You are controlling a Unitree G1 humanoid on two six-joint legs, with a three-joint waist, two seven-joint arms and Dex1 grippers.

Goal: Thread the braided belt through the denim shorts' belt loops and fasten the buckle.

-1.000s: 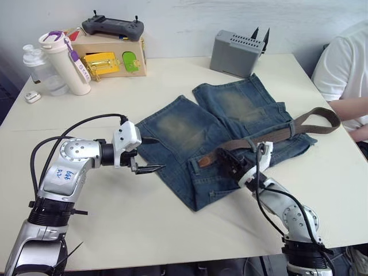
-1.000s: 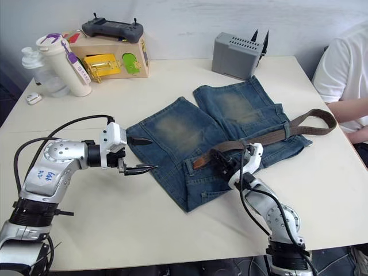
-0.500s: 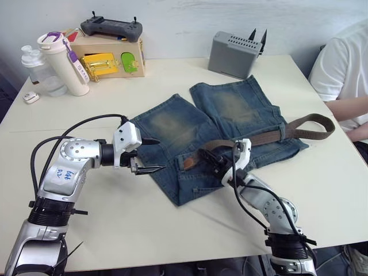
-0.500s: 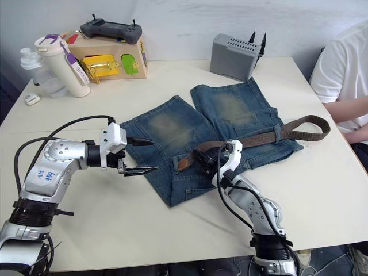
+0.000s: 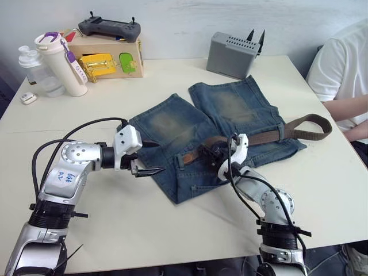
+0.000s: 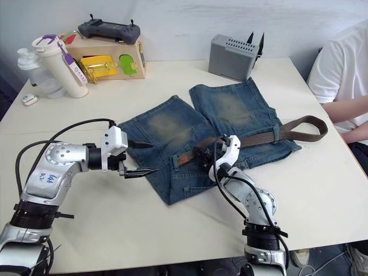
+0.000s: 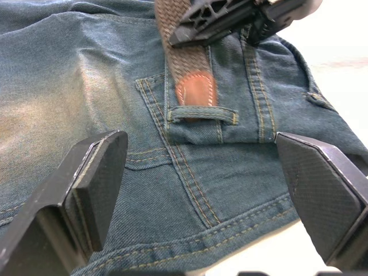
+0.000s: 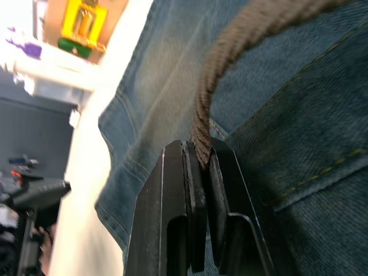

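White table bears denim shorts — pale wall behind.

A cream counter stands against a pale, scuffed wall, evenly lit, with dark floor beside it.

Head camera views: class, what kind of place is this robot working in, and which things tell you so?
Probably a robotics lab or test room: a plain white table holds a handheld controller on a wooden box, a grey electronics unit, and denim shorts laid out as practice material.
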